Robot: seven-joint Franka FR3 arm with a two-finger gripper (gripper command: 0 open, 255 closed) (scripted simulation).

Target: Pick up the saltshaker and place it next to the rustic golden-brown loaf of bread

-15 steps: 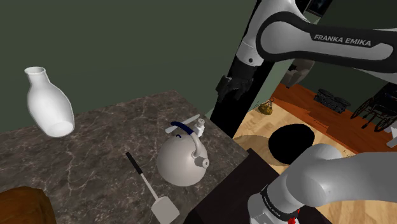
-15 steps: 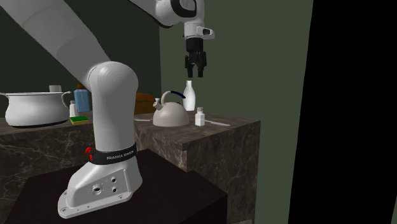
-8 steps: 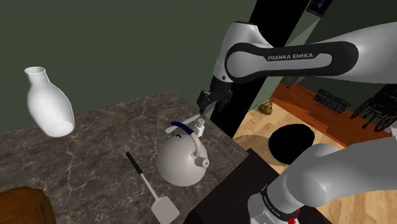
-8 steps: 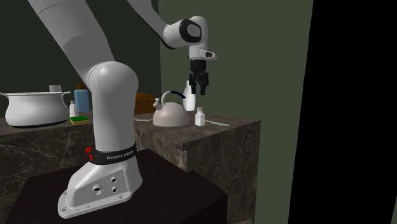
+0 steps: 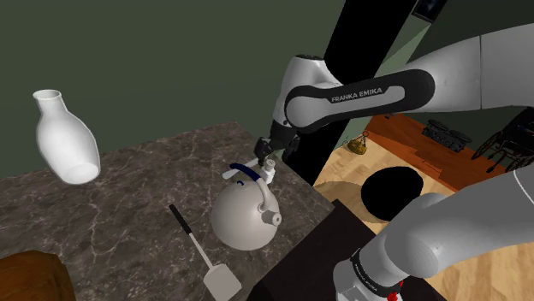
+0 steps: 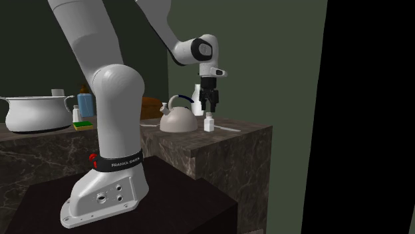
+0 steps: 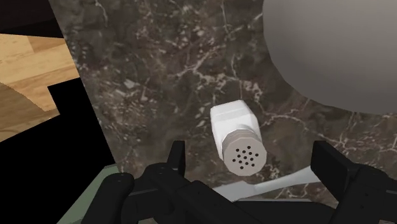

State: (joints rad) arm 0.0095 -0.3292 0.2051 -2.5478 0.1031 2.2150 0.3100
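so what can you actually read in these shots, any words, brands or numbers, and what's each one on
"FRANKA EMIKA": white letters on the dark section of the arm, in the shoulder view.
White lettering on the black band round the arm's foot, second exterior view: too small to read for sure.
The saltshaker and the kettle carry no writing that can be seen.
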